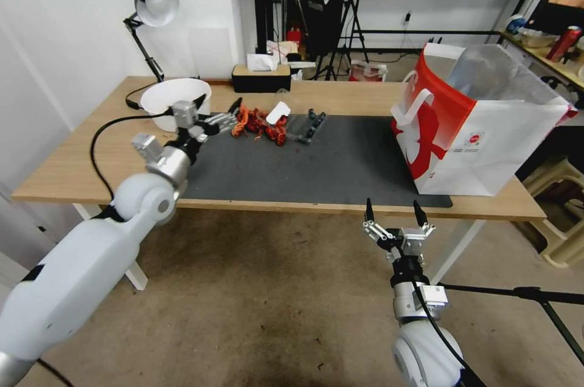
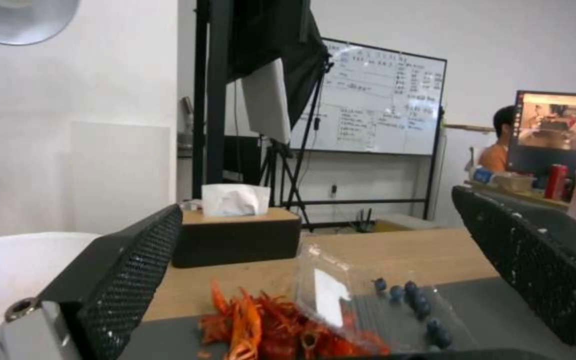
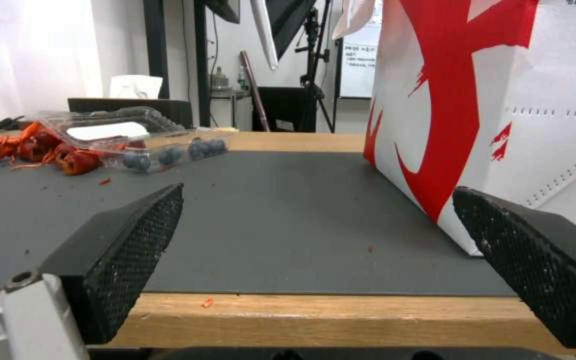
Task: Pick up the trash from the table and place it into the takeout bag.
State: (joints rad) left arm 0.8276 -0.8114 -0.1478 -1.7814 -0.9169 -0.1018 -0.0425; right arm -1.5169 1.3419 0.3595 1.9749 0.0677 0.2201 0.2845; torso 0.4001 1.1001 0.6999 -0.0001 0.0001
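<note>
At upper left of the head view, the left gripper [image 1: 218,114] reaches, jaws wide, toward the orange leftovers [image 1: 260,123] on the mat [image 1: 340,162], while the right gripper [image 1: 394,212] waits spread wide in front of the takeout bag [image 1: 480,125].

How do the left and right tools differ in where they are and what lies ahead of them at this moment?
The left tool reaches over the table's far-left part, at the red leftovers; the right tool hangs in front of the table's near edge, just above tabletop height. Ahead of the left tool lie the leftovers and a clear plastic box of berries; ahead of the right lies bare mat, with the takeout bag beside it. Both are open and hold nothing.
</note>
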